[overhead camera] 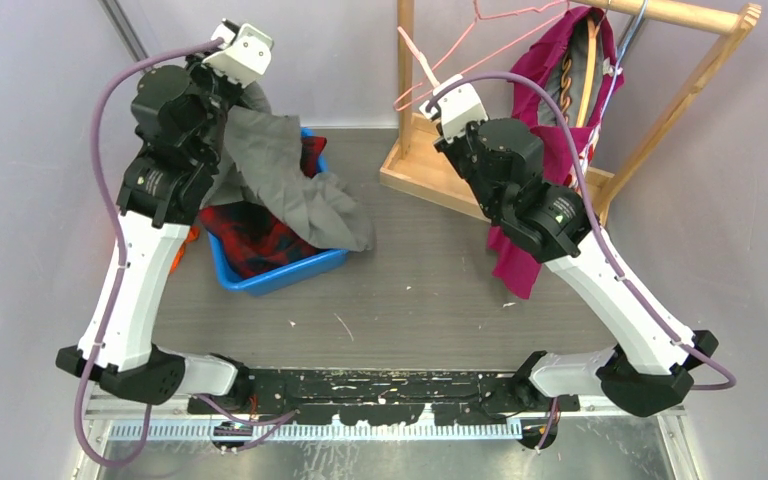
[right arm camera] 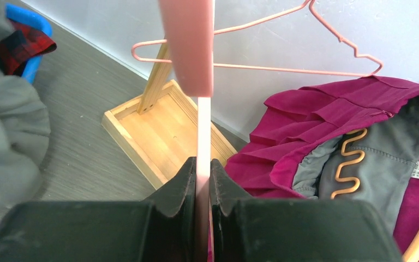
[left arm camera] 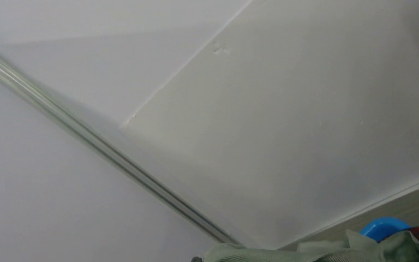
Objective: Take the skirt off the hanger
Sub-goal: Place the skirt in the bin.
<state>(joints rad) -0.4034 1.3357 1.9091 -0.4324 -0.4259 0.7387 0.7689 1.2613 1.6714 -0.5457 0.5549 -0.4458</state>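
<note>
Two claws, one skirt job.
Right claw [right arm camera: 202, 166] is clamped tight on the pink hanger [right arm camera: 189, 49]. The grey skirt [overhead camera: 290, 175] drapes from my left arm over the blue bin [overhead camera: 285, 272]. The left claw grips it.

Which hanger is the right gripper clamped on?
The flat pink plastic hanger, pinched in the right gripper. The thin pink wire hanger hangs free behind it, and the orange hanger sits inside the magenta skirt.

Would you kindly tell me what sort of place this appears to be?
Probably a robot lab's enclosed test cell set up for laundry handling: plain grey walls, a wooden garment rack, and a blue bin of clothes.
</note>
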